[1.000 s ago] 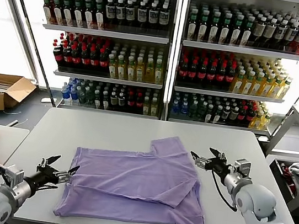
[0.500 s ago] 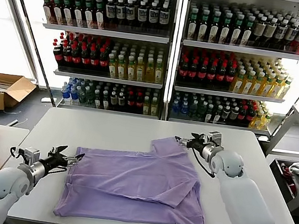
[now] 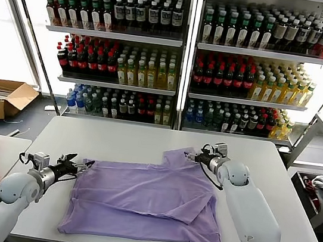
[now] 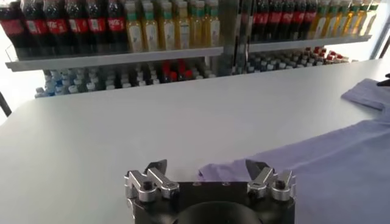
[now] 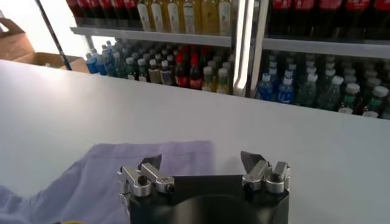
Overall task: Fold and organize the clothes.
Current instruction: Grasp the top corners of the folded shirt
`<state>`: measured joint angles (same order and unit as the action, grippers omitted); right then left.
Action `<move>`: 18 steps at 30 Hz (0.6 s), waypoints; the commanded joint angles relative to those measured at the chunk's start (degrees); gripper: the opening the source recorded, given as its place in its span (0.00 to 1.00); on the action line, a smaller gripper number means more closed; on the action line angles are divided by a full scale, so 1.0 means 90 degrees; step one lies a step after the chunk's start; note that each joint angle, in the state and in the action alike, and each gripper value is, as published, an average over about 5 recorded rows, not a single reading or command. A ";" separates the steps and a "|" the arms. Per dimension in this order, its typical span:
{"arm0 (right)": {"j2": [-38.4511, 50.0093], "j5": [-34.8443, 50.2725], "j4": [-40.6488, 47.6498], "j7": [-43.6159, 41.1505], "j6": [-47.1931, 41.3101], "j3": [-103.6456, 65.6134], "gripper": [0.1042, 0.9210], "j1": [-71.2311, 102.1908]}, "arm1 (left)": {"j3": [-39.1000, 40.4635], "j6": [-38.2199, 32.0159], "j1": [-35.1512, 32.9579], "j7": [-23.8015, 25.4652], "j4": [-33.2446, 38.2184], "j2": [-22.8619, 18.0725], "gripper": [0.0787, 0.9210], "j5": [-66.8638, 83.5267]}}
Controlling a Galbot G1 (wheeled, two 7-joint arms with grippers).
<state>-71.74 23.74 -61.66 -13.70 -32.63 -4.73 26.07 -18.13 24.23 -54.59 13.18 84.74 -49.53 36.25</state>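
Both arms moved in since a second ago: left end effector [image 3: 81,164] now at the lavender T-shirt [image 3: 144,200]'s left corner, fingers wide with fabric edge between them. Right end effector [image 3: 193,156] at the far sleeve edge, also wide, nothing gripped. Shirt lies half-folded mid tabletop [image 3: 117,139].

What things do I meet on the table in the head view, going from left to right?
Left gripper, open at the shirt's corner → lavender T-shirt → right gripper, open at the sleeve edge.
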 commanded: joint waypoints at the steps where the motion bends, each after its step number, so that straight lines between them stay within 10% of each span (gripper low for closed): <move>1: -0.0204 -0.0213 0.0423 0.0001 -0.0052 0.0082 0.86 -0.0151 | 0.0363 0.0000 0.0304 0.0029 -0.0335 -0.0038 0.77 0.0063; 18: -0.0143 0.0033 -0.0006 -0.0028 -0.0060 0.0017 0.31 0.0016 | 0.0391 -0.0007 0.0198 0.0235 -0.0134 0.0048 0.19 0.0062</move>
<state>-72.84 22.73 -60.29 -14.04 -32.91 -4.41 26.05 -14.99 24.15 -52.98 14.90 82.93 -49.20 36.78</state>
